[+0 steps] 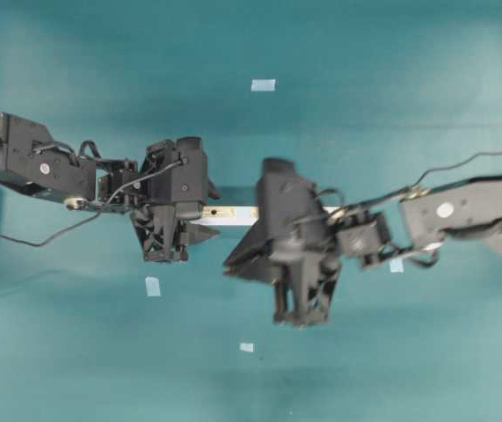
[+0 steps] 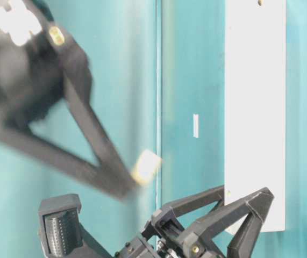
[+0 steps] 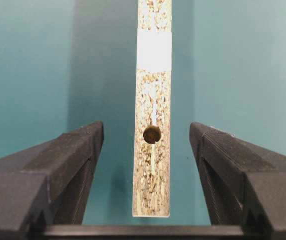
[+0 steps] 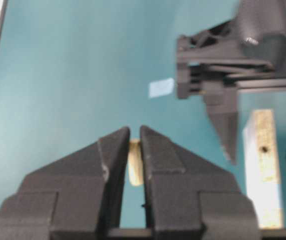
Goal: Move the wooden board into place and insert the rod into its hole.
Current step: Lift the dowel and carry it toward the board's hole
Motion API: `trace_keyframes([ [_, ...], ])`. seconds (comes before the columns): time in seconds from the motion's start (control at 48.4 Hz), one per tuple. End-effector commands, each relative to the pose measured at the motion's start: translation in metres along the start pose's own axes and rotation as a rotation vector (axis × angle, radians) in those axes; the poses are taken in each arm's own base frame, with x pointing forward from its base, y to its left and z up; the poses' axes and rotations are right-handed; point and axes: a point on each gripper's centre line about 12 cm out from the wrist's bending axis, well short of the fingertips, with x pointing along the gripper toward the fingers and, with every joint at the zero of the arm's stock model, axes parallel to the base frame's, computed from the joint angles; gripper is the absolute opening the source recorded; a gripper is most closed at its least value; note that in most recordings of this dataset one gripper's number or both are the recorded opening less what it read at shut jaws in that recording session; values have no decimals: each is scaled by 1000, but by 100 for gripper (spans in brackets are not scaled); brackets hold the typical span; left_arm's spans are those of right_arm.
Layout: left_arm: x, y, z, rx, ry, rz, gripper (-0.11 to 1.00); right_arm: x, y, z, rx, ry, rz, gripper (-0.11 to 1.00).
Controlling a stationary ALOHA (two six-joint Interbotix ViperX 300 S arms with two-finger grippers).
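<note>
Hole: you see the dark round hole [image 3: 152, 134] in the long speckled pale wooden board [image 3: 153, 170] unfilled.
Left gripper [image 3: 147, 150]: fingers apart, straddling the board.
Right gripper [image 4: 135, 145]: clamped on the short cream cylindrical rod [image 4: 135, 162].

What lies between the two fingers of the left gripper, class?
The wooden board stands on its narrow edge between the left gripper's fingers, a gap on each side. Its hole sits midway. The left wrist view shows this.

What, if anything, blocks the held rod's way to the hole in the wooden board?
Nothing visible: the hole looks empty, and the open left gripper straddles the wooden board without covering it. The right gripper holds the rod off to one side.
</note>
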Motion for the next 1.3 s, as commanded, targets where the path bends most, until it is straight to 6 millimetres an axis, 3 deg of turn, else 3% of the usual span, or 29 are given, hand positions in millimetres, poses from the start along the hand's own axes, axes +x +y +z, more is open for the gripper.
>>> trace_keyframes([
  [0.0,-7,-1,11,-3,-38,-3,68,-21,-4,13,-7,-79,26,10],
  [0.434,-7,-1,12,-3,-40,-3,68,-29,-19,-1,-175,-112,55,10],
  [0.806,-3,-2,9,-2,-31,-3,68,-39,-37,-4,-164,-257,155,10],
  [0.992,-3,-1,9,-3,-31,-2,68,-47,-48,-20,-215,-313,190,10],
  [1.281,1,-1,8,-1,-26,-2,68,-71,-81,-50,-251,-416,177,10],
])
